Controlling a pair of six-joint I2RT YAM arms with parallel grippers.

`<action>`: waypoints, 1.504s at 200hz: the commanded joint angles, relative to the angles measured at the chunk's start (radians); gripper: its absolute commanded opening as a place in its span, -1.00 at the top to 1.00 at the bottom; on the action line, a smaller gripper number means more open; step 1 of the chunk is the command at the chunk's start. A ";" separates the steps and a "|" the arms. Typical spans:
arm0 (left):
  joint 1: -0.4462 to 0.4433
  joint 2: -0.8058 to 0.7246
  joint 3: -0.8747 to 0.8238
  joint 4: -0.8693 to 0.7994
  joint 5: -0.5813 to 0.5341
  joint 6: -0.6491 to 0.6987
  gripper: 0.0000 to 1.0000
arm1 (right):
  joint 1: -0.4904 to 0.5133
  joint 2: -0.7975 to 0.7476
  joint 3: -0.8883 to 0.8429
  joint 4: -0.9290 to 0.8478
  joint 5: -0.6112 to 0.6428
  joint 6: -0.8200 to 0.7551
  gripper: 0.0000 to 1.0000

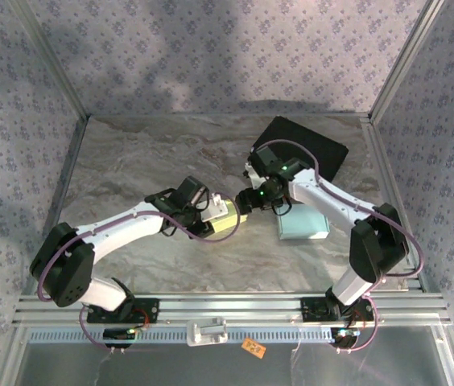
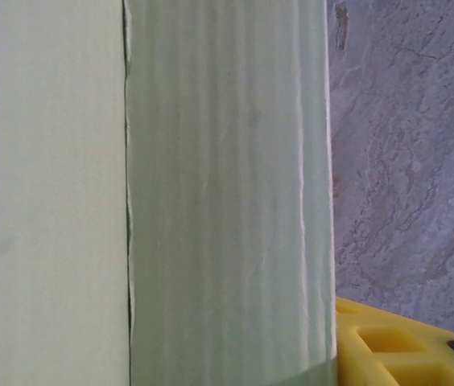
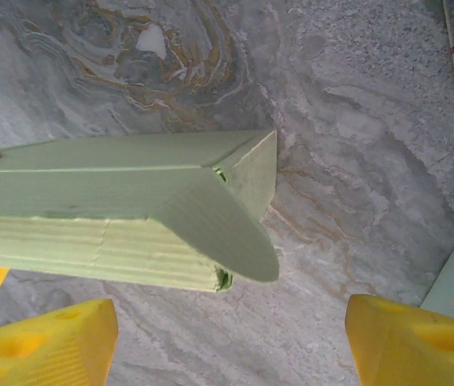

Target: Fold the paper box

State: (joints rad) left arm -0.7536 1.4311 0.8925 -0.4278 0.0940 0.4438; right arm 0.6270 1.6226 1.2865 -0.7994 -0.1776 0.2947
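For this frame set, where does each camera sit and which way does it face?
Top external: above and behind the bases, looking down on the table; both arms show, left tool and right tool either side of the paper box.
Left wrist: on the left arm, close against a paper box panel; one yellow finger shows bottom right.
Right wrist: on the right arm, looking down at the box's flapped end; both own fingers show, apart.
Shared: all three see the box and marble table.

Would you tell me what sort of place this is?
Probably a robot test cell: aluminium frame, patterned walls, left arm and right arm at a marble-look table with a paper box.
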 commanded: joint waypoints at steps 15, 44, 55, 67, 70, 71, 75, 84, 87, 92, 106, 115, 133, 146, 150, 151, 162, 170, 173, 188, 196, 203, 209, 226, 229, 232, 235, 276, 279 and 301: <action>0.006 0.010 -0.020 -0.023 0.027 0.021 0.01 | -0.005 0.054 0.049 -0.011 0.128 -0.001 -0.48; 0.015 0.010 -0.018 -0.021 0.027 0.025 -0.01 | 0.002 0.095 0.053 -0.038 0.138 0.007 -0.41; 0.018 0.008 -0.017 -0.021 0.031 0.026 0.00 | 0.005 0.096 0.045 -0.041 0.135 0.005 -0.39; 0.021 0.008 -0.019 -0.021 0.033 0.025 0.00 | 0.005 0.081 0.039 -0.041 0.128 0.004 -0.38; 0.022 0.008 -0.019 -0.022 0.033 0.025 0.00 | 0.005 0.073 0.040 -0.041 0.126 0.004 -0.38; 0.022 0.007 -0.019 -0.021 0.032 0.025 0.00 | 0.004 0.071 0.041 -0.041 0.126 0.004 -0.38; 0.022 0.007 -0.018 -0.021 0.033 0.026 0.00 | 0.004 0.062 0.043 -0.042 0.125 0.004 -0.37; 0.024 0.004 -0.020 -0.023 0.033 0.029 0.01 | 0.002 0.037 0.055 -0.047 0.115 0.002 -0.37; 0.025 0.002 -0.021 -0.022 0.033 0.030 0.02 | 0.001 0.030 0.058 -0.049 0.111 0.000 -0.37; 0.025 0.000 -0.020 -0.022 0.034 0.033 0.03 | -0.002 0.016 0.067 -0.050 0.098 -0.004 -0.37; 0.029 -0.006 -0.022 -0.026 0.037 0.043 0.04 | -0.015 -0.020 0.089 -0.056 0.056 -0.034 -0.35; 0.032 -0.009 -0.022 -0.030 0.044 0.052 0.04 | -0.028 -0.038 0.101 -0.061 0.017 -0.067 -0.29; 0.042 -0.013 -0.021 -0.037 0.059 0.069 0.04 | -0.056 -0.052 0.119 -0.079 -0.064 -0.162 -0.23; 0.048 -0.013 -0.018 -0.043 0.069 0.079 0.05 | -0.070 -0.042 0.134 -0.115 -0.075 -0.223 -0.19; 0.049 -0.011 -0.017 -0.043 0.069 0.082 0.04 | -0.075 -0.037 0.142 -0.127 -0.079 -0.241 -0.17; 0.050 -0.010 -0.017 -0.044 0.070 0.082 0.05 | -0.076 -0.036 0.143 -0.130 -0.080 -0.246 -0.17; 0.054 -0.007 -0.012 -0.048 0.075 0.086 0.04 | -0.082 -0.024 0.162 -0.157 -0.074 -0.279 -0.15; 0.056 -0.006 -0.010 -0.048 0.075 0.087 0.04 | -0.084 -0.016 0.170 -0.165 -0.068 -0.288 -0.14; 0.056 -0.005 -0.009 -0.047 0.075 0.087 0.05 | -0.085 -0.011 0.174 -0.169 -0.064 -0.288 -0.14; 0.057 -0.001 -0.008 -0.047 0.075 0.087 0.05 | -0.081 0.015 0.192 -0.181 -0.055 -0.292 -0.08; 0.058 0.003 -0.005 -0.048 0.076 0.087 0.05 | -0.072 0.027 0.199 -0.184 -0.041 -0.289 -0.04; 0.058 0.005 -0.003 -0.049 0.075 0.087 0.04 | -0.061 0.038 0.205 -0.184 -0.022 -0.289 0.00; 0.057 0.008 -0.002 -0.051 0.075 0.087 0.05 | -0.052 0.045 0.207 -0.184 0.000 -0.285 0.03; 0.060 0.008 -0.002 -0.050 0.075 0.088 0.04 | -0.038 0.068 0.225 -0.177 0.029 -0.279 0.04; 0.060 0.008 -0.003 -0.050 0.074 0.088 0.04 | -0.034 0.072 0.229 -0.176 0.032 -0.277 0.03; 0.061 0.008 -0.002 -0.048 0.074 0.087 0.04 | -0.032 0.077 0.234 -0.176 0.036 -0.276 0.04; 0.061 0.008 -0.002 -0.047 0.074 0.087 0.04 | -0.031 0.080 0.240 -0.177 0.037 -0.276 0.04; 0.063 0.013 -0.004 -0.037 0.075 0.076 0.04 | -0.009 0.138 0.292 -0.199 0.049 -0.289 0.18; 0.064 0.014 -0.004 -0.037 0.074 0.076 0.04 | -0.008 0.141 0.292 -0.197 0.046 -0.291 0.21; 0.065 0.014 -0.003 -0.037 0.075 0.076 0.04 | -0.003 0.153 0.296 -0.197 0.044 -0.293 0.37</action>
State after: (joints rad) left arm -0.6960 1.4311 0.8803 -0.4438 0.1471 0.5087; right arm 0.6128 1.7531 1.5509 -0.9623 -0.1509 0.0193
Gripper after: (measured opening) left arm 0.480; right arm 0.338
